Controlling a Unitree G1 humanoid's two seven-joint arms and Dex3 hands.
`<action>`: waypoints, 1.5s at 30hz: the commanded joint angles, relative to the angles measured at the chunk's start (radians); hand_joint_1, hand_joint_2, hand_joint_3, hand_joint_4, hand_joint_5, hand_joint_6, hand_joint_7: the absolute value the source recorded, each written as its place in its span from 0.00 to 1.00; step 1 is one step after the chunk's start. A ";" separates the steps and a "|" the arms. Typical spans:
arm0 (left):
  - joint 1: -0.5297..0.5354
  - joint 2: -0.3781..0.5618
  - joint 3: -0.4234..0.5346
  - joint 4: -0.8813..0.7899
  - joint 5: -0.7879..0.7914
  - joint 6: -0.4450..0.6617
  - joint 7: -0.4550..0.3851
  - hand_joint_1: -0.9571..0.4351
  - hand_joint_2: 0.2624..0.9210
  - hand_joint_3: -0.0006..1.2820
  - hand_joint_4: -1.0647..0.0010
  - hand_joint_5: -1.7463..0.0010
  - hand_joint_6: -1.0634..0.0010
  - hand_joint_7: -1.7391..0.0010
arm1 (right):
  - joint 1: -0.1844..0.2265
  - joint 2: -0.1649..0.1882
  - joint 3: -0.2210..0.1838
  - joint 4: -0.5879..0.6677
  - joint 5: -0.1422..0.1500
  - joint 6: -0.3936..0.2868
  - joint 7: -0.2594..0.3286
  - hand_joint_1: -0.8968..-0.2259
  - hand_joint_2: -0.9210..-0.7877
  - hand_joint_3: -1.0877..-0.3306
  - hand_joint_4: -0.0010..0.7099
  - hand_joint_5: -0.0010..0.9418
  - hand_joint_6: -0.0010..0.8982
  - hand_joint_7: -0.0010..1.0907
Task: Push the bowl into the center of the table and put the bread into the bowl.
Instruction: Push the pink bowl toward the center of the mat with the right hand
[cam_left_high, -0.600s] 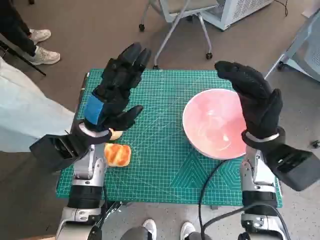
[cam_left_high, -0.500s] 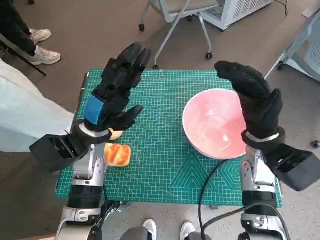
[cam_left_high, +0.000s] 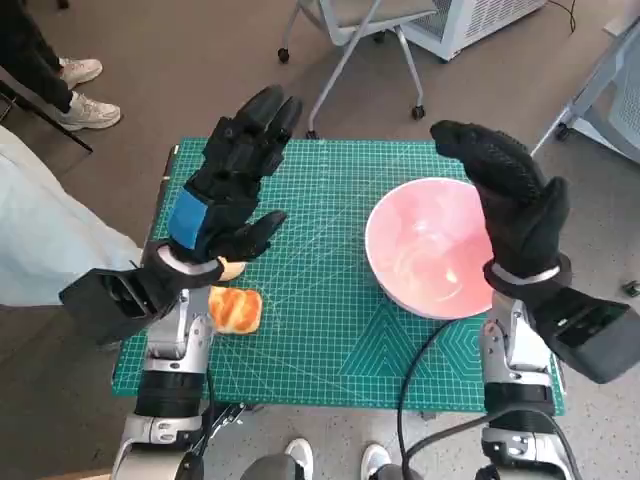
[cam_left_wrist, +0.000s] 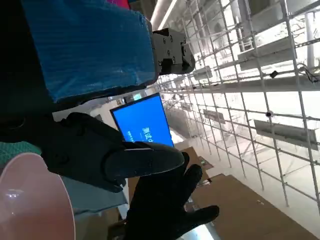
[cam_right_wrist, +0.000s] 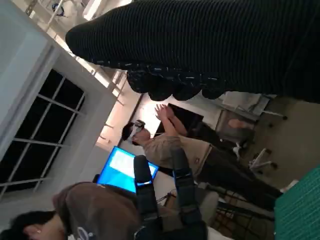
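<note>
A pink bowl (cam_left_high: 428, 247) sits on the right half of the green cutting mat (cam_left_high: 330, 310); its rim (cam_left_wrist: 30, 200) also shows in the left wrist view. A golden bread roll (cam_left_high: 235, 308) lies near the mat's front left, partly under my left wrist. My left hand (cam_left_high: 232, 180) hovers raised above the mat's left side, fingers spread, holding nothing. My right hand (cam_left_high: 505, 195) is raised over the bowl's right rim, fingers extended and empty; its glove (cam_right_wrist: 210, 45) covers the top of the right wrist view.
An office chair base (cam_left_high: 345, 60) stands behind the table. A person's legs and shoes (cam_left_high: 70, 95) are at the far left, and white cloth (cam_left_high: 50, 240) lies by the table's left edge. People (cam_right_wrist: 170, 145) show in the right wrist view.
</note>
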 joint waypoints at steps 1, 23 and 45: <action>0.002 0.004 -0.003 -0.012 0.002 0.002 0.001 0.25 1.00 0.34 0.92 1.00 1.00 0.78 | 0.026 0.006 -0.004 0.006 0.007 0.012 0.011 0.37 0.00 0.50 0.26 0.00 0.04 0.50; 0.002 0.001 -0.006 -0.015 -0.001 0.012 0.002 0.25 1.00 0.34 0.92 1.00 1.00 0.77 | 0.030 0.003 -0.008 -0.008 0.002 0.021 0.008 0.38 0.00 0.50 0.26 0.00 0.04 0.49; 0.003 0.002 0.005 0.005 0.001 -0.012 0.000 0.26 1.00 0.34 0.92 1.00 1.00 0.77 | -0.051 -0.160 -0.223 0.324 -0.036 -0.144 -0.098 0.36 0.00 0.50 0.28 0.00 0.19 0.28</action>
